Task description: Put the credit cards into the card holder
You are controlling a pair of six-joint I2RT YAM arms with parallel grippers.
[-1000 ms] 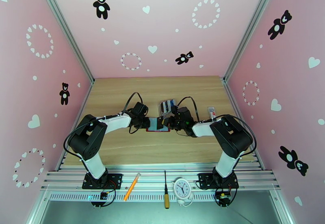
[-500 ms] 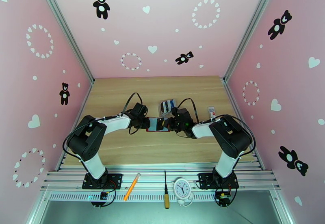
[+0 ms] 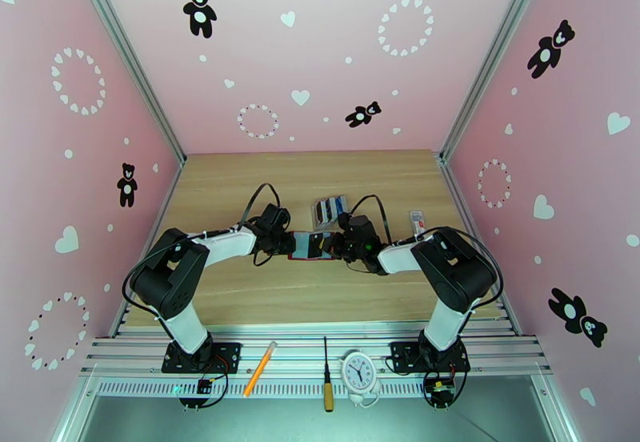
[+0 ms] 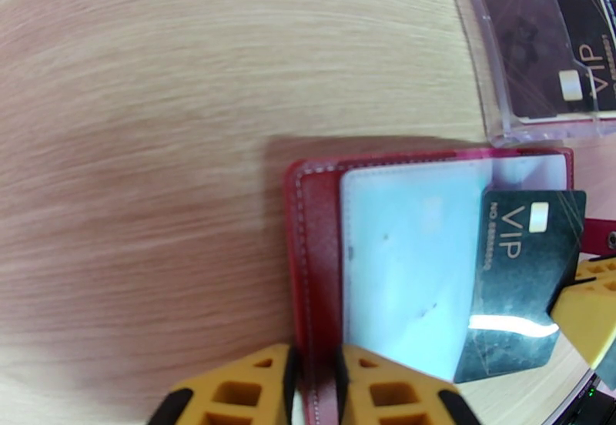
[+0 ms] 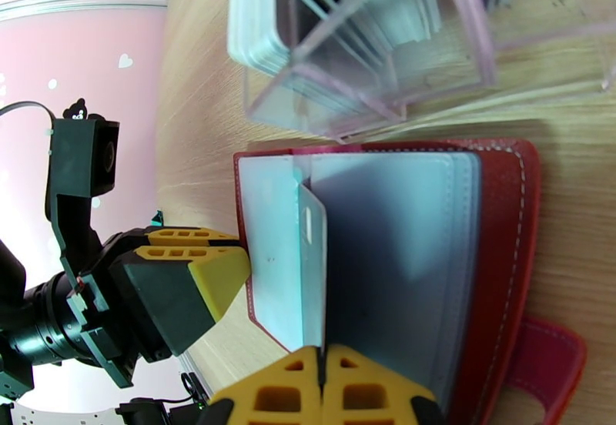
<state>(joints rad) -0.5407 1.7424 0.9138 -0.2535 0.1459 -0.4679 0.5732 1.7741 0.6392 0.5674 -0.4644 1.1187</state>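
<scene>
Blind spots first: from above, the card holder (image 3: pixel 308 245) is mostly covered. Its snap tab (image 5: pixel 550 357) is cut off at the right wrist frame edge. The cards (image 4: pixel 539 57) in the clear stand (image 4: pixel 493 103) are blurred, so you get no firm count; at least two dark ones show.

Surface is a pale wood table (image 3: pixel 216 187); the walls (image 3: pixel 264 43) are pink with black bears and white hearts.

Count: one card holder, lying open between your two grippers, and one dark VIP card (image 4: pixel 520 265) in play.

Left gripper (image 4: pixel 314 388) is clamped on the holder's red edge. Right gripper (image 5: pixel 322 376) is pinched tight on the VIP card, which stands edge-on over the grey pockets (image 5: pixel 385 249) just ahead of its fingertips. Can't tell whether its leading edge is inside a pocket.
</scene>
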